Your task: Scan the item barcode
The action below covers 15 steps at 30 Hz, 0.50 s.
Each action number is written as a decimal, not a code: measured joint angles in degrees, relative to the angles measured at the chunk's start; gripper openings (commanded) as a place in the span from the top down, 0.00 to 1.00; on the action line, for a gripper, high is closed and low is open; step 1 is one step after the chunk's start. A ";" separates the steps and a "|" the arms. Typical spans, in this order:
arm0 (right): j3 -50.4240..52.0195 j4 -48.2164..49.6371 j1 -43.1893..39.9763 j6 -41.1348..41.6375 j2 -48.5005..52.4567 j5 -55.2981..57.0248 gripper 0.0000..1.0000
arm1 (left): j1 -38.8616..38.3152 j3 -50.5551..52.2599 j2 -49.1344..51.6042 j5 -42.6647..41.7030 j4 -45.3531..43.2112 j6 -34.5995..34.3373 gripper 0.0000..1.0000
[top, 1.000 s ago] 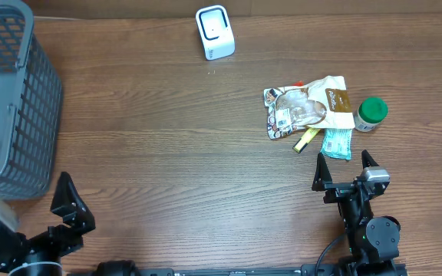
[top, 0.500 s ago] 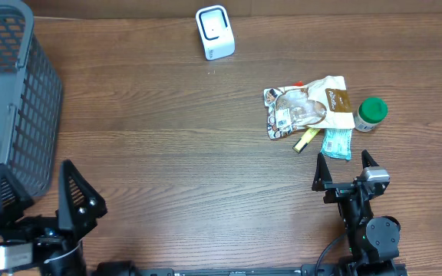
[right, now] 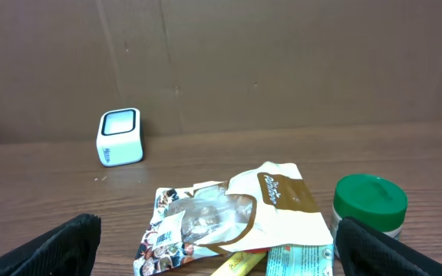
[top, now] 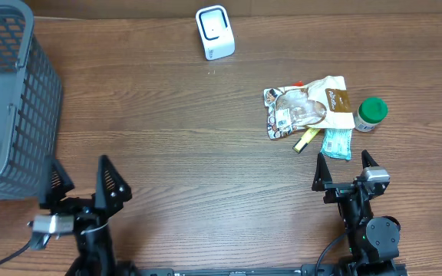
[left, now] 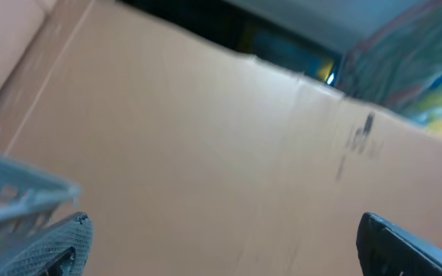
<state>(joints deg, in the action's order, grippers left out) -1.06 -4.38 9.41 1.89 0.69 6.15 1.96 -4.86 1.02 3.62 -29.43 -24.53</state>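
The snack bag (top: 307,107) lies flat on the right half of the counter (top: 190,138), with a white label showing on its upper face. It is part of a small heap. A yellow stick (top: 305,139) pokes out at its near edge, a teal packet (top: 336,142) lies just beside the stick, and a green-lidded jar (top: 371,113) stands at the bag's right.

The heap sits just on the far side of the right gripper (top: 344,162), apart from its jaws, and the teal packet is the piece nearest to them. Those jaws stand wide open and hold or touch nothing. In the right wrist view the two fingers (right: 60,247) show at the bottom corners with the heap between and beyond them.

The white scanner (top: 215,32) sits near the far edge, well apart from the bag and to its left.

The left gripper (top: 79,172) is at the near left, beside the grey basket (top: 6,100) and well apart from the bag. Its jaws are spread wide and empty.
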 measured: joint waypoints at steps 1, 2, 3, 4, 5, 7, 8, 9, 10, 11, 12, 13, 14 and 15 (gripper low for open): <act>0.00 0.02 0.00 -0.02 0.00 0.02 0.00 | 0.00 1.01 -0.02 0.00 1.16 -0.04 0.00; 0.00 -0.02 0.00 -0.02 0.00 0.00 0.00 | 0.00 1.92 -0.07 0.00 2.97 -0.17 0.00; 0.00 0.02 0.00 -0.04 0.00 0.00 0.00 | 0.00 2.71 -0.07 0.00 5.33 -0.28 0.00; 0.00 0.00 0.00 -0.02 0.00 0.00 0.00 | 0.00 3.15 -0.07 0.00 7.54 -0.42 0.00; 0.00 0.00 0.00 -0.02 0.00 0.00 0.00 | 0.00 3.52 -0.07 0.00 9.99 -0.48 0.00; 0.00 0.00 0.00 0.02 0.00 0.02 0.00 | 0.00 3.89 -0.11 0.02 15.54 -0.61 0.00; 0.00 -0.02 0.00 -0.02 0.00 0.02 0.00 | 0.00 4.07 -0.11 0.04 18.01 -0.61 0.00; 0.00 -0.02 -0.02 0.00 0.00 0.00 0.00 | 0.00 4.20 -0.13 0.15 20.09 -0.63 0.00; 0.00 0.00 0.00 0.00 0.00 0.02 0.00 | 0.00 4.26 -0.13 0.31 21.40 -0.61 0.00; 0.00 0.02 0.00 -0.02 0.00 0.02 0.00 | 0.00 4.31 -0.15 0.72 24.17 -0.61 0.00; 0.00 0.02 0.00 0.00 0.00 0.00 0.00 | 0.00 4.37 -0.15 1.09 26.12 -0.61 0.00; 0.00 0.04 0.00 -0.02 0.00 0.02 0.00 | 0.00 4.37 -0.15 1.51 27.87 -0.52 0.00; 0.00 0.00 0.00 -0.02 0.00 0.00 0.00 | 0.00 4.37 -0.15 1.90 29.42 -0.20 0.00; 0.00 0.02 0.00 -0.02 0.00 0.00 0.00 | 0.00 4.37 -0.15 2.27 30.88 0.61 0.00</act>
<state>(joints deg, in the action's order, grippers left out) -1.06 -4.36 9.41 1.87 0.69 6.15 1.96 -0.49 0.86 5.89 1.45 -23.92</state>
